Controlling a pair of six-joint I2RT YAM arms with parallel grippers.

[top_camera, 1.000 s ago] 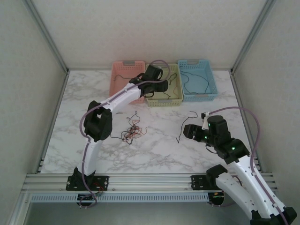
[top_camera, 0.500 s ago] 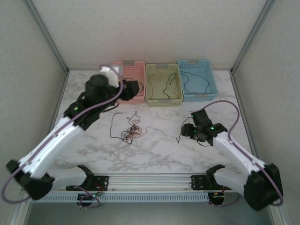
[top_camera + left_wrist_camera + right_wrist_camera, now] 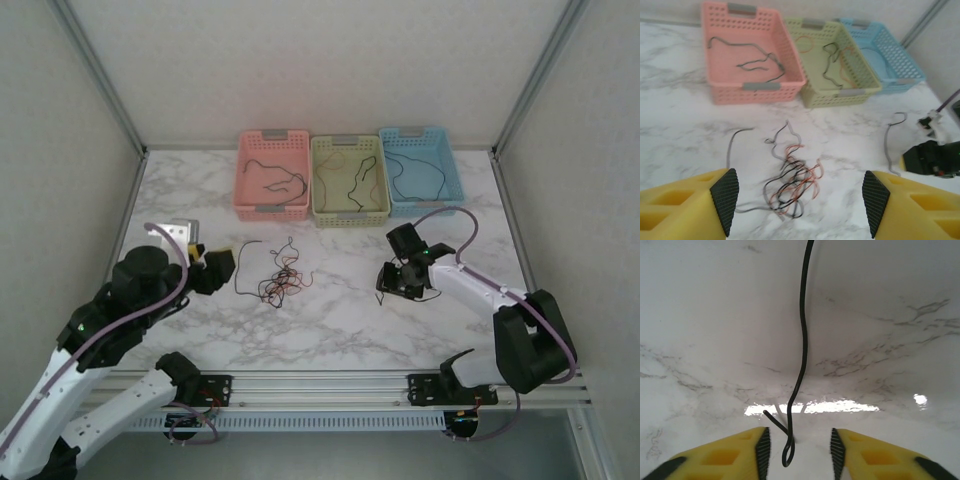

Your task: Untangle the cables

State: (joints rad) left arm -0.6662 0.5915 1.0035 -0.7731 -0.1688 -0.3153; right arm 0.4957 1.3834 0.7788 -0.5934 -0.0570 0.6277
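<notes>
Several cables lie knotted in a loose red-orange, black and brown heap on the marble table, in front of the green basket and a little to its left. A single black cable lies apart from that heap, in front of the green basket and to its right. The step in hand is judged to be the pick-up of this freed strand. The right gripper is set low over the table with its jaws a narrow way apart, the cable's hooked end lying between them and not yet pinched. The next move would call for the fingers to be closed on that hook, and for the strand to be lifted clear and carried back to one of the baskets. The left gripper is held wide and empty, in front of the green basket and further left than the heap, at which it is aimed. A careful pinch on one strand would be needed there, so that the whole knot is not dragged along. The pink basket, just left of the green basket, holds a dark cable. A black cable and an orange one lie in the green basket itself. A dark cable is seen in the blue basket, just to its right.
</notes>
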